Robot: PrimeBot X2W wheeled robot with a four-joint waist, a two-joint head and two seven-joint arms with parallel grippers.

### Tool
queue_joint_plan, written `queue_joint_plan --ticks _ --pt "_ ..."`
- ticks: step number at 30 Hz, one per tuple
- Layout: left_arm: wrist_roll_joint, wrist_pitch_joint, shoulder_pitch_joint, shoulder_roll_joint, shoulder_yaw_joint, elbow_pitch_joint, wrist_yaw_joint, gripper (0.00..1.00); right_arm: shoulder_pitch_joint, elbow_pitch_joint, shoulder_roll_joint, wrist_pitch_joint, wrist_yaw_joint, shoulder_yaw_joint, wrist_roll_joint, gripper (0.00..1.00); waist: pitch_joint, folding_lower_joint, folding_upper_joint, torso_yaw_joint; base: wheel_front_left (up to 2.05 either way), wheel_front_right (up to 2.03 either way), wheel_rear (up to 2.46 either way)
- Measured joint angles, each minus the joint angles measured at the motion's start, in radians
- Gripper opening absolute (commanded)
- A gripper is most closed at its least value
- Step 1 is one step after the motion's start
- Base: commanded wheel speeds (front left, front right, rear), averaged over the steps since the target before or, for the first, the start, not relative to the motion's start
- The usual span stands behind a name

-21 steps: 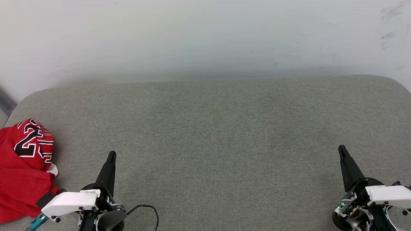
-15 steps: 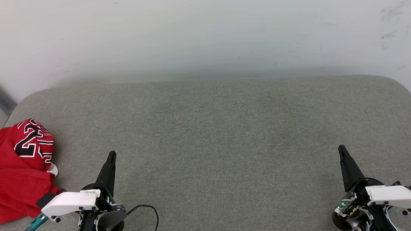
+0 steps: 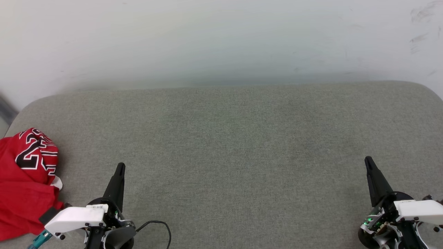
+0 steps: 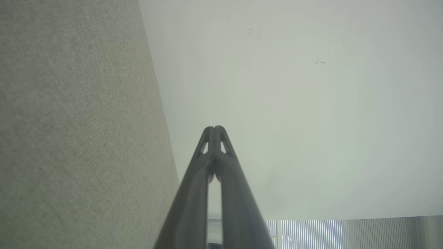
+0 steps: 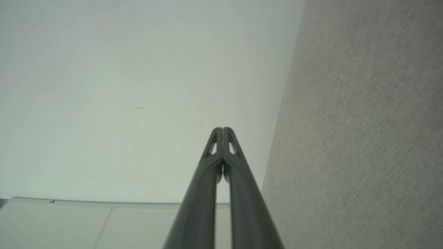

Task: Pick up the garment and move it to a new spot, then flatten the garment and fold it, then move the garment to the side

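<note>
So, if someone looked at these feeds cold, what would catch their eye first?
The crumpled red garment with its black number print, bunched at the far left edge of the grey cushion. Next, the left gripper beside it and the right gripper far across at the lower right, both shut and empty.

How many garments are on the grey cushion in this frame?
1. A crumpled red shirt lies at the far left edge of the cushion, left of the left end effector. The picture's edge cuts it off, so anything further left would be hidden.
</note>
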Motion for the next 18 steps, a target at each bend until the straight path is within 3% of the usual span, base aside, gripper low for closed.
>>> queue_joint_plan --ticks 7,8,18 --pt "0.0 0.0 0.0 0.0 -0.001 0.0 0.0 0.0 0.0 0.0 0.0 0.0 0.0 0.0 0.0 0.0 0.0 0.0 0.0 0.0 0.0 0.0 0.0" --pt "0.0 0.0 0.001 0.0 -0.001 0.003 0.0 1.0 0.002 0.003 0.0 0.0 0.0 0.0 0.0 1.0 0.0 0.0 0.0 0.0 0.0 0.0 0.0" --pt "0.002 -0.035 0.029 -0.003 -0.047 0.006 0.0 1.0 0.035 -0.002 0.001 -0.034 0.0 0.016 -0.005 1.0 0.001 0.0 0.0 0.0 0.0 0.0 0.0"
